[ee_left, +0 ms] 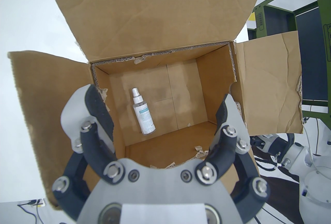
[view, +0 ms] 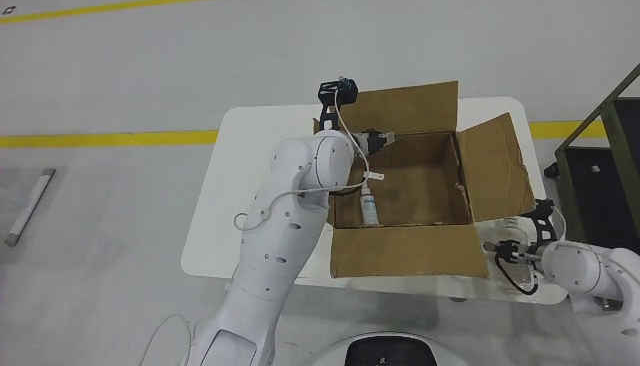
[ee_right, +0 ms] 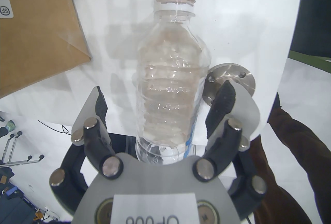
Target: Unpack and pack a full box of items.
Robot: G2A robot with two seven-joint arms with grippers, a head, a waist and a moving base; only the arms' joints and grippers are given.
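An open cardboard box (view: 405,251) stands on the white table (view: 250,166) with all its flaps folded out. One white spray bottle (view: 368,206) lies on the box floor (ee_left: 143,111) near a side wall. My left gripper (ee_left: 159,94) hangs open above the box, at its far left corner (view: 385,139), holding nothing. Off the box's near right corner, my right gripper (view: 505,251) is low over the table. Its open fingers (ee_right: 223,103) straddle a clear plastic water bottle (ee_right: 170,75) with a white cap that lies on the table; the pads stand apart from its sides.
A round metal flange (ee_right: 228,77) lies on the table just beside the water bottle. The box's outer wall (ee_right: 33,28) is close to that bottle. A green metal rack (view: 600,166) stands beyond the table's right edge.
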